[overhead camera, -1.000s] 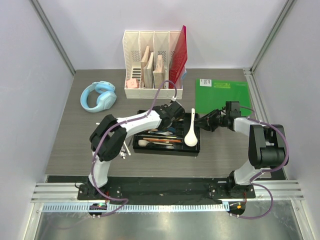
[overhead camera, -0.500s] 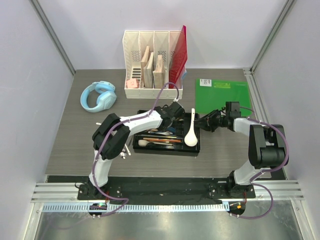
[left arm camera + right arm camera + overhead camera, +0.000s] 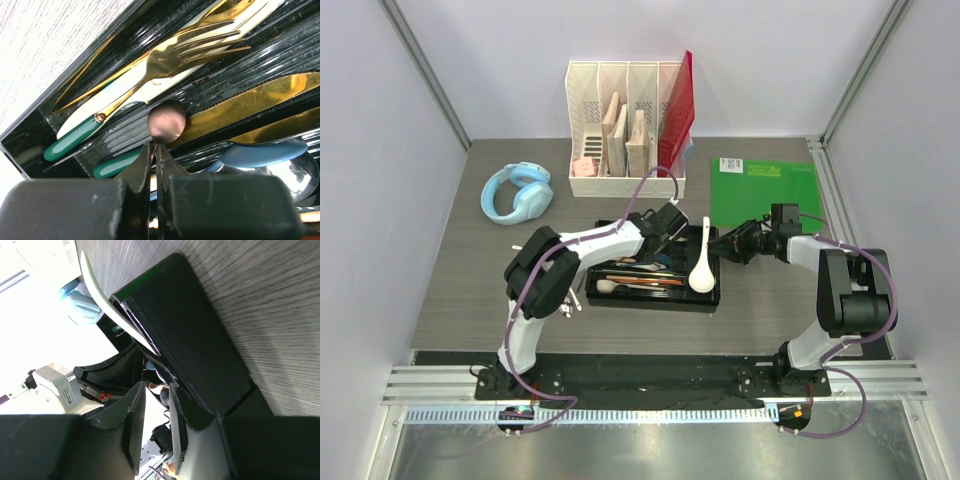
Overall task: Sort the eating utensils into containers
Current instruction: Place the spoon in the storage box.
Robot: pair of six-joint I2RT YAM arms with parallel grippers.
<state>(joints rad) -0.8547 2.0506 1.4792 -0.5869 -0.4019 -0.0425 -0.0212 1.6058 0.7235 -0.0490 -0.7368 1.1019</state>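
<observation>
The black tray (image 3: 660, 303) lies mid-table with several utensils in its long compartments. A large white ceramic spoon (image 3: 701, 270) rests in its right end. My left gripper (image 3: 672, 222) hangs over the tray's left-centre part. In the left wrist view the left gripper (image 3: 154, 145) is shut on the thin handle of a small copper spoon (image 3: 166, 120). Its round bowl pokes out above a gold fork (image 3: 190, 52) and a gold knife (image 3: 250, 100). My right gripper (image 3: 723, 243) sits at the tray's right rim, its fingers (image 3: 135, 410) apart beside the tray's outer wall (image 3: 200, 335).
A white file organizer (image 3: 625, 130) with a red folder (image 3: 678, 110) stands at the back. Blue headphones (image 3: 518, 192) lie at the back left and a green mat (image 3: 760, 190) at the back right. A few loose pieces (image 3: 570, 298) lie by the tray's left edge.
My left gripper has closed on the copper spoon's handle and moved slightly down over the tray. The right arm has not moved.
</observation>
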